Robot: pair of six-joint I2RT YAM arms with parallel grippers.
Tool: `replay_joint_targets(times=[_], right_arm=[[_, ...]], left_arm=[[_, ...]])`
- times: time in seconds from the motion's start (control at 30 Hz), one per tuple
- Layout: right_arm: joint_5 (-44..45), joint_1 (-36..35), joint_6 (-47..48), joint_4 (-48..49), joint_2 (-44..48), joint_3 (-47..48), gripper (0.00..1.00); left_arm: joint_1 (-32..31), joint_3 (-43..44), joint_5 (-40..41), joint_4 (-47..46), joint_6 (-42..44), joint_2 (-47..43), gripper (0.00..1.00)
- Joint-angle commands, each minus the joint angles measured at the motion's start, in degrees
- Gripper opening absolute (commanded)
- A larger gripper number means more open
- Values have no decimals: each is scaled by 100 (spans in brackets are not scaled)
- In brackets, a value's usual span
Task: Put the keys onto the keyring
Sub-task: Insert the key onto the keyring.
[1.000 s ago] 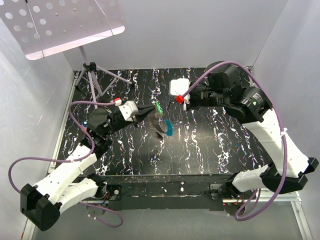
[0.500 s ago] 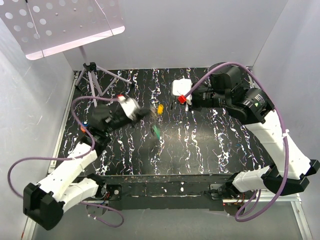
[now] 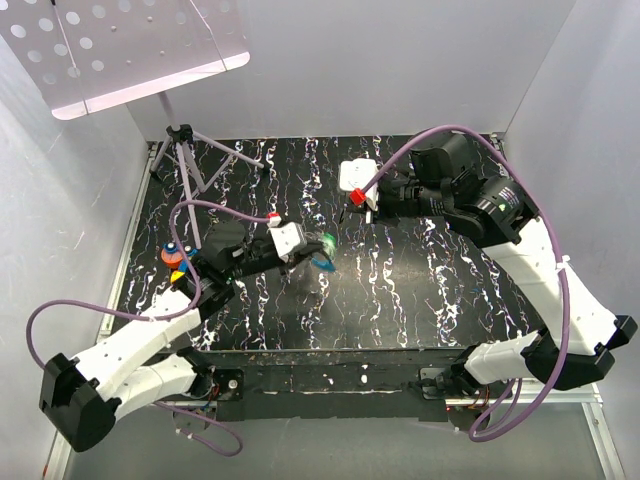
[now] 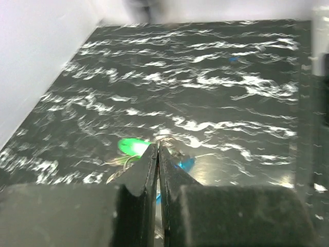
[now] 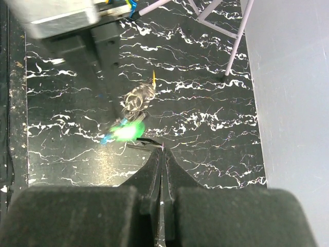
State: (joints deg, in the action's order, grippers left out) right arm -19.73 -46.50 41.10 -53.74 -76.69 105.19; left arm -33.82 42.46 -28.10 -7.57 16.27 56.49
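Right wrist: blurred keys [image 5: 127, 130] stretch diagonally

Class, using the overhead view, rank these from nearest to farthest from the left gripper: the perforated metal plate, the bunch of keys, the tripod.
1. The keys, right at the fingertips of the left gripper, mid-scene.
2. The tripod, off in the back-left corner.
3. The perforated metal plate, at the top left of the view, beyond the tripod.

No text, label, brand, number or sign is legible on anything in these views.
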Motion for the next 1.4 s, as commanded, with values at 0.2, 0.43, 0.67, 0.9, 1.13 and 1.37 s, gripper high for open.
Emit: replay_joint_targets(times=[0.2,0.43,0.67,0.9,1.13,1.37], right_arm=[[-154,10,-111,258,163,-121,1],[-655,-69,169,-67,163,-314,1],[-436,-254,591,-234,101,-490,1],[-93,-412,934,-234,-4,-666,1],[346,-413,1479,-94,-215,-491,1],[163,-412,1761,-84,-338,-508,1]], left_arm=[[-404,-414,-980,-1030,419,-718,0],[-309,-457,-1172,-965,517,-657,0],[-309,-616,-1242,-1264,421,-815,0],[-309,-686,-1347,-1413,394,-920,0],[-300,-599,-1593,-1133,552,-920,0],[-309,-537,-2024,-1097,500,-885,0]])
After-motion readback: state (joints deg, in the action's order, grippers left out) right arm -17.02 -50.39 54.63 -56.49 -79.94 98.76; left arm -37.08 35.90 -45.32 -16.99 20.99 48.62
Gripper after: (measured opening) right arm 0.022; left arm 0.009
